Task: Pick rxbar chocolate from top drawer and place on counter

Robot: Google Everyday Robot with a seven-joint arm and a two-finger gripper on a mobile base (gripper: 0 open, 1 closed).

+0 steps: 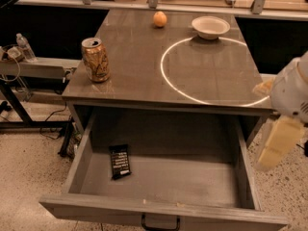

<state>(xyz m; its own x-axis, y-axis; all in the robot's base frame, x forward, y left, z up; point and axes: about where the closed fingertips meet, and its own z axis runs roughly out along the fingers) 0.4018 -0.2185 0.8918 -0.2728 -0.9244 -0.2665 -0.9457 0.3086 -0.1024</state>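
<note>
Camera view — pincer [280,142] beside drawer [192,179]; can [95,59], bowl [210,27] behind.

This looks like a robot test lab, not a home kitchen. The counter [139,83] has a large thin white circle [161,69] marked on its top, and its top drawer [163,211] stands pulled open. The floor [29,182] is hard speckled stone, and loose black cables [53,128] lie on it at the left. Beside the counter, a bare metal frame [33,69] holds a water bottle [24,47]. Behind the counter runs a long bench [192,8] with metal legs. The gripper [280,141] of a white robot arm hangs at the right edge, beside the drawer's right wall.
</note>
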